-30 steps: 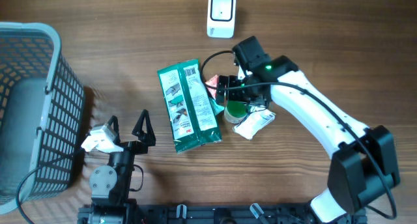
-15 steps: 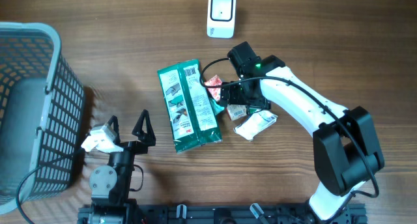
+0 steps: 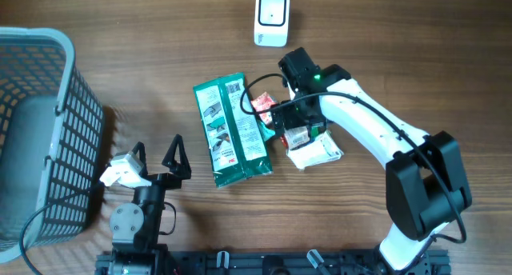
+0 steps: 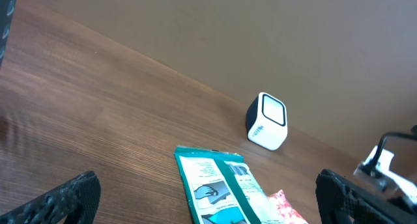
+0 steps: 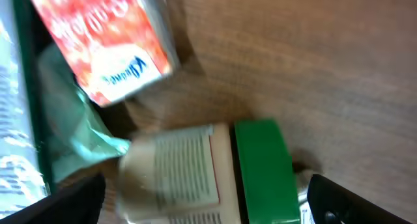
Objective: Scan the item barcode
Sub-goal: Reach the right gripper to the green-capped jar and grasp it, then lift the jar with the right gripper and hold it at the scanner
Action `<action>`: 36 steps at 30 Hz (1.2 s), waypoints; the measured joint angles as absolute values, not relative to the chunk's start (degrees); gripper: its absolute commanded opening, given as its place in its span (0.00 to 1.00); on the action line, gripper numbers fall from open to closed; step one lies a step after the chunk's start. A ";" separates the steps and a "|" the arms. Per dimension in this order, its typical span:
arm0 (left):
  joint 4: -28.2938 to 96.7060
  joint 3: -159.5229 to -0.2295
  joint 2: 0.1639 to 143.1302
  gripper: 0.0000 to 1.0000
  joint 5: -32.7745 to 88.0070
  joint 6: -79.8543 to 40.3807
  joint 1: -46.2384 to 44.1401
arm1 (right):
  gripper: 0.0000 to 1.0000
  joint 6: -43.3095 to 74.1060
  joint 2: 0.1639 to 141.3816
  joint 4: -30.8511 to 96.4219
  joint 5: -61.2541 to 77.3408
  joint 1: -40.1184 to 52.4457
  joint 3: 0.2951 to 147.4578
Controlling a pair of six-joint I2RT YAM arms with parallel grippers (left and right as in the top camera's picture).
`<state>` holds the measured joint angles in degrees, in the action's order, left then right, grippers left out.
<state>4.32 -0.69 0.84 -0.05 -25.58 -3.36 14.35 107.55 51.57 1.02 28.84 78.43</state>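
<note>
1 item at a time, judging by the layout: hanging the right gripper just off the right edge of the green packet, straddling the small bottle with both fingers spread wide and pinching nothing yet. Lying on its side there, green-capped, printed label upward, so probably being lined up for a pick and then a turn of that label toward the scanner. Standing upright on the bench beyond the packet's far end and a little to its right, window facing back toward the packet, ready for reading whatever is being brought up. Not managing to tell whether the blurred print on the label is carrying the barcode.

Crowding the approach: red sachet sitting against or just beside the packet's right edge, beyond the bottle; white sachet lying just past the bottle, further right of the packet. Resting the left gripper off the packet's near-left corner, fingers open wide and holding nothing, likely standing clear of the work. Sitting well apart to the packet's left, the basket, presumably waiting for scanned goods.

Counting: 1 scanner, 1 basket, 1 green packet, 1 small bottle, 2 sachets (1 red, 1 white), 2 grippers, 4 fingers.
</note>
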 measured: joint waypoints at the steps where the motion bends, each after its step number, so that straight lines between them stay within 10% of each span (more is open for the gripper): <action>1: 4.32 -0.69 0.84 1.00 -0.05 -25.58 -3.36 | 1.00 13.89 107.55 51.68 0.99 28.84 78.72; 36: 4.29 -0.69 0.84 1.00 -0.05 -25.58 -3.36 | 1.00 8.91 120.95 63.02 -5.85 28.95 84.86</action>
